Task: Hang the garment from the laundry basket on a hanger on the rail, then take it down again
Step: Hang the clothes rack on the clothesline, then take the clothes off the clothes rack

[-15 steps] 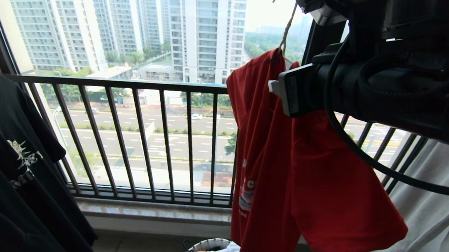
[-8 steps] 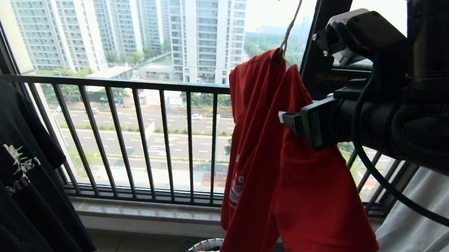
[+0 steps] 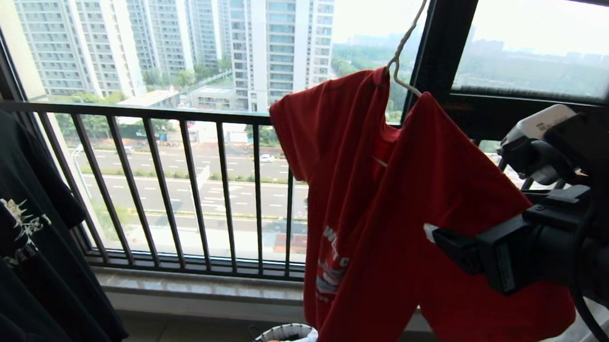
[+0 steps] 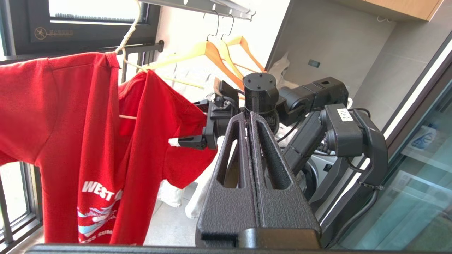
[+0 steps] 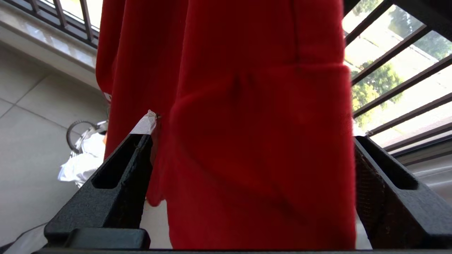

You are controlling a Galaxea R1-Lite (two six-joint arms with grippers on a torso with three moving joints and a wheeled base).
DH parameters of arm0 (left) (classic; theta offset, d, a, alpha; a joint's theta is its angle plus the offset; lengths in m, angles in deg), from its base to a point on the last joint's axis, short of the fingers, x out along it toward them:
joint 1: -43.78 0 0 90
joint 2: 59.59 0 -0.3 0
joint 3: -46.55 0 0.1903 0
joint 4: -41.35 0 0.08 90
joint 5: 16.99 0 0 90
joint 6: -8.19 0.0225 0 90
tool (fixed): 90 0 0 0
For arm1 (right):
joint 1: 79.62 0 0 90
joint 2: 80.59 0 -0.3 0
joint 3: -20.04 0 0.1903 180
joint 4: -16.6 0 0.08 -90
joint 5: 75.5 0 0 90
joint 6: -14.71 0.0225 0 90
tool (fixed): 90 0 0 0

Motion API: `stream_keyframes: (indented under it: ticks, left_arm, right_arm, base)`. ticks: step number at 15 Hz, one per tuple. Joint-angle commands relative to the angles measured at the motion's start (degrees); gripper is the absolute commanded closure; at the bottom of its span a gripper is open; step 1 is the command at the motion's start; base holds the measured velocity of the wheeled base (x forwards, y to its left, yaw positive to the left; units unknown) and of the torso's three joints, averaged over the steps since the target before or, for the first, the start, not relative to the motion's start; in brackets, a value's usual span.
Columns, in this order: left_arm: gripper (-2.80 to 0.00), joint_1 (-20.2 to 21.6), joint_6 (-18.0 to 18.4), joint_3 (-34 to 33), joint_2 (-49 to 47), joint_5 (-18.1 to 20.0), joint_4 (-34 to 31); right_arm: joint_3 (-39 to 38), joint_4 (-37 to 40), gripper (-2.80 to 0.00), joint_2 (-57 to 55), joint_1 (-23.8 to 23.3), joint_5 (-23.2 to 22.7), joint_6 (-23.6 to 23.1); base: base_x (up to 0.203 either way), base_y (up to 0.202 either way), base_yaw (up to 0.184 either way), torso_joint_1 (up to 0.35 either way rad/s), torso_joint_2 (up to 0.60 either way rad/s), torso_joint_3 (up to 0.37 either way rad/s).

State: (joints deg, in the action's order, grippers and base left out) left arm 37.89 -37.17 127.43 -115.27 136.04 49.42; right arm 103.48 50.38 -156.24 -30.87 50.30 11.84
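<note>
Balcony window, right gripper (image 5: 252, 141) jaws wide beside garment (image 3: 387, 208)

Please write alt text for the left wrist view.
A red T-shirt hangs on a white wire hanger; the open right gripper is beside its sleeve. The left gripper, shut and empty, fills the foreground.

1. We see the right gripper (image 3: 430, 237) now lower, at about four o'clock in the head view, down from near the collar.
2. Its fingers (image 5: 116, 169) now stand wide apart around the sleeve.
3. The garment (image 3: 386, 213) now hangs spread broader, its chest lettering more visible.
4. The hanger (image 3: 404, 45) tilts further toward one o'clock.
</note>
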Motion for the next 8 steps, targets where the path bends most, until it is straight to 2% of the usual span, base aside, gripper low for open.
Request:
stream_keyframes:
  ticks: [1, 7, 8]
  left_arm:
    - [0.0, 0.0, -0.25, -0.03, -0.13, 0.33, 0.2]
    - [0.0, -0.07, -0.25, -0.3, 0.22, 0.42, 0.2]
    - [0.0, -0.09, -0.25, -0.3, 0.22, 0.42, 0.2]
  right_arm:
    - [-4.95, 0.4, -2.8, 5.67, 0.03, -1.04, -0.05]
    - [-10.13, 4.62, -2.8, 11.88, 0.03, -5.08, -0.04]
    - [-10.58, 4.53, 0.0, 11.85, 0.03, -5.47, 0.02]
  base:
    - [0.0, 0.0, 0.0, 0.0, 0.0, 0.0]
    - [0.0, 0.0, 0.0, 0.0, 0.0, 0.0]
    - [0.0, 0.0, 0.0, 0.0, 0.0, 0.0]
